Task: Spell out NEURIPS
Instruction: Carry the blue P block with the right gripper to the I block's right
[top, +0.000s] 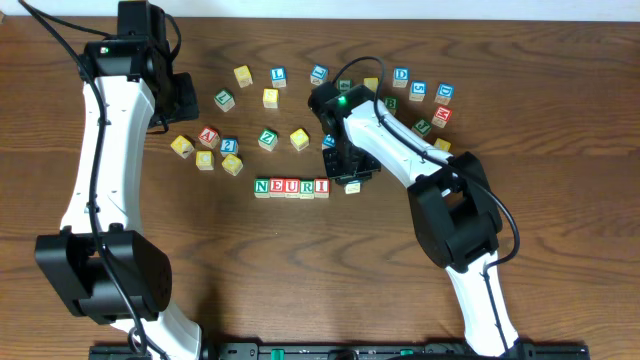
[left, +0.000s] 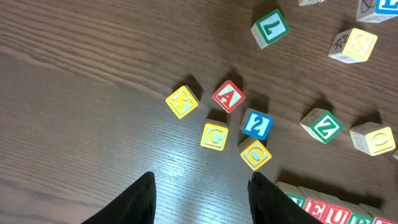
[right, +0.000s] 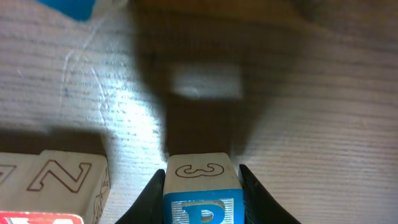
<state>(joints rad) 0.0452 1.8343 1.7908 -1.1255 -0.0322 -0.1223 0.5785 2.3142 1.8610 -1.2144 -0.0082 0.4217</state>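
As the right tool clenched the blue P cube near the I end of the N-E-U-R-I row, left tool hung released, empty, over loose cubes left of that row.

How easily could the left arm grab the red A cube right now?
Probably yes. The left gripper hangs open and empty over the table, and the red A cube lies uncovered just ahead. The yellow C cube and blue 2 cube crowd it, so finger room looks tight.
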